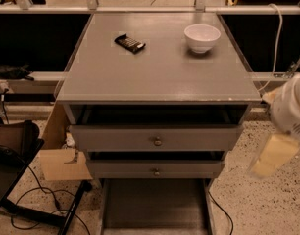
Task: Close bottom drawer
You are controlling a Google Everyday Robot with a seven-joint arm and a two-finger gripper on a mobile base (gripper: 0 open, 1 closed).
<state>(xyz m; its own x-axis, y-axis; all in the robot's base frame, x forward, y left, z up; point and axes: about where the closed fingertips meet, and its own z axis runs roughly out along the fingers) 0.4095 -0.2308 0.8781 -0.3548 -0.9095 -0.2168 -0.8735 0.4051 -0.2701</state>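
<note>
A grey cabinet has three drawers. The bottom drawer is pulled far out; I see its plain dark grey tray at the lower edge, while its front and knob are cut off below the picture. The two drawers above, the widest and the mid-width, stand slightly open, each with a small round knob. My gripper appears as a blurred white and yellowish shape at the right. It hangs beside the cabinet's right side a little above the height of the cabinet top and touches nothing.
A white bowl and a small dark flat object lie on the cabinet top. A cardboard box and a black chair with floor cables stand to the left. A cable runs on the speckled floor at the right.
</note>
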